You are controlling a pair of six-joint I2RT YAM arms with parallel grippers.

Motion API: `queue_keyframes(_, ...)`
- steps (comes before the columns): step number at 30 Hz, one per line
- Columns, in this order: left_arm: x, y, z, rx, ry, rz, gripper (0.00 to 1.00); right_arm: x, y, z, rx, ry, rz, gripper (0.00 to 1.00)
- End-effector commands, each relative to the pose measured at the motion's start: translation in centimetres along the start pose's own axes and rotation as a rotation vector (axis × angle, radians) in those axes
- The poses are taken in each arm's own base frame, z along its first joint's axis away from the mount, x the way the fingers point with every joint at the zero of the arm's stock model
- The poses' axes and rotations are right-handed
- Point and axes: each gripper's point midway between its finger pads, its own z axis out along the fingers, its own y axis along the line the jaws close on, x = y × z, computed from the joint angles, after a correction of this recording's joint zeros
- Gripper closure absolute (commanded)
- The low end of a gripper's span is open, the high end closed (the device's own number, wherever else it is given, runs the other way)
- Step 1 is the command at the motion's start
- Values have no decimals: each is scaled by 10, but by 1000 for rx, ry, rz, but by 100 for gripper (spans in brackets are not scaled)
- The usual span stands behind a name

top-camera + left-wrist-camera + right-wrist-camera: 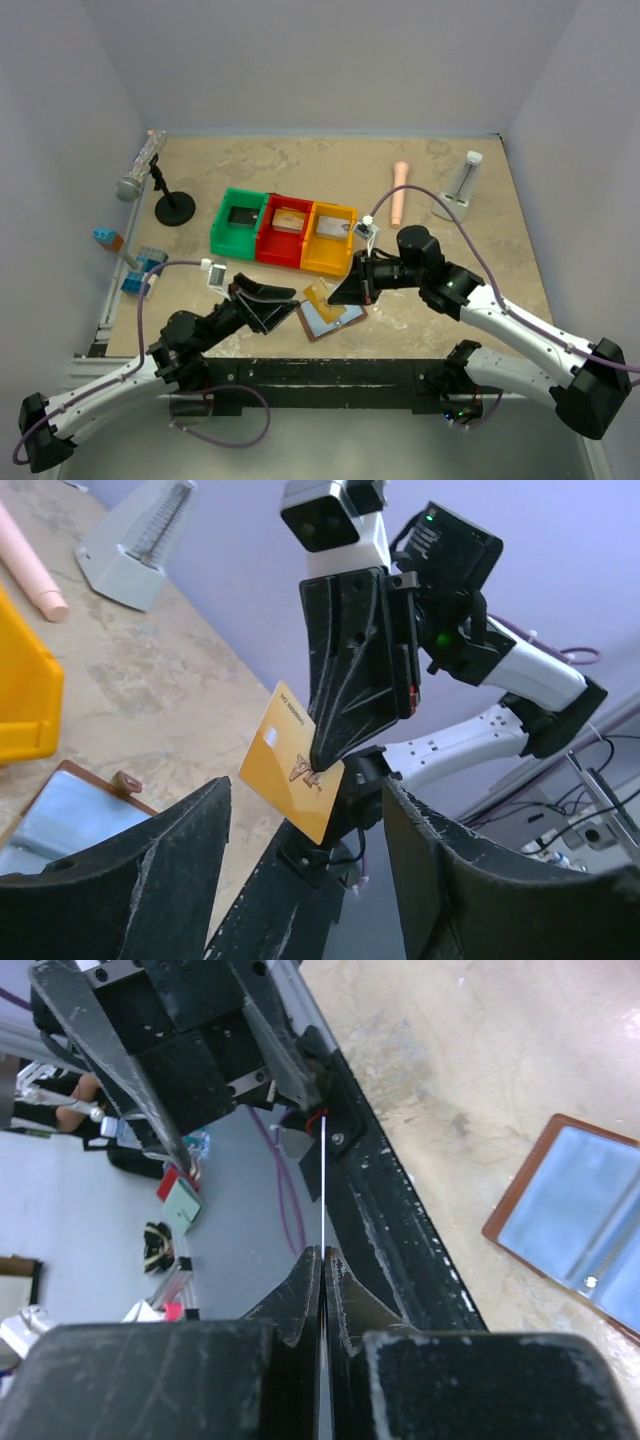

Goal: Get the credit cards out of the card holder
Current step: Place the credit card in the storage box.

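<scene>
Though edge-on from right wrist, yellow card (285,765) in clamped right tool (322,763); left tool (288,310) apart, empty.

Bins (285,232) stand just beyond the card holder (330,318), blocking its far side.

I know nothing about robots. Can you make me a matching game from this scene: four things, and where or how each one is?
1. yellow card
2. card holder
3. left gripper
4. green bin

A. lying open on the table
B. open, holding nothing
C. pinched by the right gripper
D. next to the red bin

Pairs: 1-C, 2-A, 3-B, 4-D.
</scene>
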Motion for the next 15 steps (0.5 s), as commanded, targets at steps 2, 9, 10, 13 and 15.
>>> queue_keyframes(2,35,6,0,61,121,7,37,-16,48,3,-163,4,-71,100)
queue_keyframes(9,41,6,3,71,144,1,41,-9,51,2,-155,33,-94,100)
queue_keyframes(10,41,9,2,64,141,1,41,-7,50,1,-151,35,-95,100)
queue_keyframes(13,37,9,-1,57,119,2,42,-3,50,-1,-157,47,-102,100)
queue_keyframes(15,34,8,-3,57,107,12,42,-1,50,-1,-168,58,-105,100)
